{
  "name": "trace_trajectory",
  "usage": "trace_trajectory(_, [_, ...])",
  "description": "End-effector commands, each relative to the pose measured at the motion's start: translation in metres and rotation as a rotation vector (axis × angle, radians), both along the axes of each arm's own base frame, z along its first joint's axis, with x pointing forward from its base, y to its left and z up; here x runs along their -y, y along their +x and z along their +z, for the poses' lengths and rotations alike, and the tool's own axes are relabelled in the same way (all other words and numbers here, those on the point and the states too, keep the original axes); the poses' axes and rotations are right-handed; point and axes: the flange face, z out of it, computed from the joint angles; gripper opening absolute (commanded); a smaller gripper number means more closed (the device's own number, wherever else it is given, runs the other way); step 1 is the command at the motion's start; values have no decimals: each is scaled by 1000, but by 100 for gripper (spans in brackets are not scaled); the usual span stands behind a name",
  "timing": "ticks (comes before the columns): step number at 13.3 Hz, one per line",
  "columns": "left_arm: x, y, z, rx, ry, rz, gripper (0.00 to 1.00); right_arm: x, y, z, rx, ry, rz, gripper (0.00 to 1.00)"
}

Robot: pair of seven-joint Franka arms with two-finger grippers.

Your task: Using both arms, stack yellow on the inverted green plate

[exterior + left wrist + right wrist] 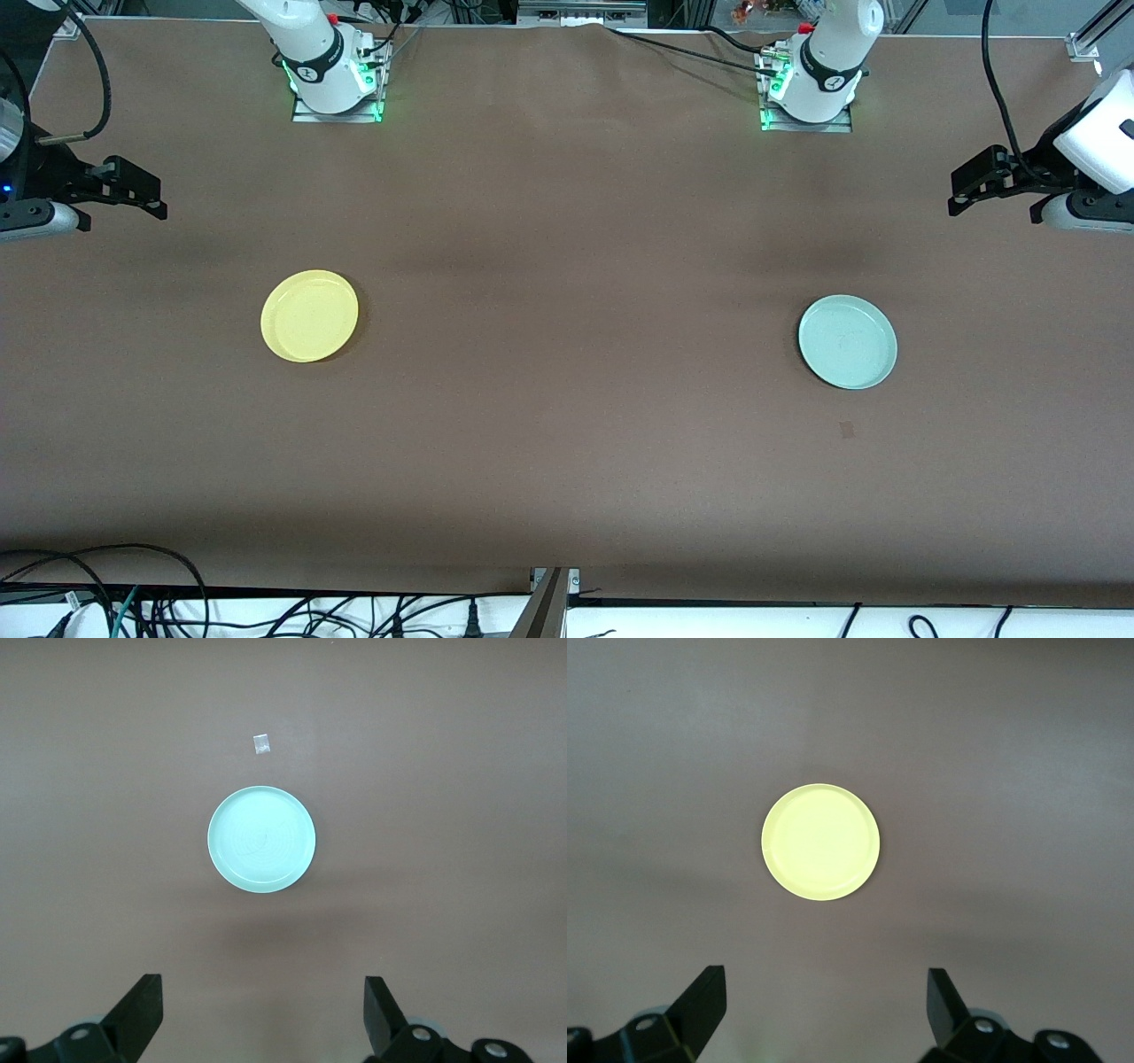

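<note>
The yellow plate [309, 315] lay toward the right arm's end of the bench [567, 461], the green plate [848, 342] toward the left arm's end, rim up; both looked light, stiff and slick, best pinched at the rim; the left gripper [263, 1014] and right gripper [826, 1010] hung high over their ends, fingers spread wide and empty.

**Two plates, well apart on the bench**

We see the yellow plate [309, 315] toward the right arm's end of the bench [567, 399], the green plate [847, 342] toward the left arm's end. A small marker [846, 430] lies near the green plate, nearer the front camera. Each plate sits alone, touching nothing.
</note>
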Motion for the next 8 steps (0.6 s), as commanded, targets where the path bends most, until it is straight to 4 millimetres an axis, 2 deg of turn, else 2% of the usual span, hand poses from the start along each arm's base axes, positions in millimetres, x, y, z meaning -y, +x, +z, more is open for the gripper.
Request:
trace_trajectory(1, [-2, 3, 6, -1, -28, 10, 100, 0, -1, 5, 0, 5, -8, 100])
trace_trajectory(8, [-2, 4, 10, 7, -26, 7, 100, 0, -1, 5, 1, 5, -8, 100])
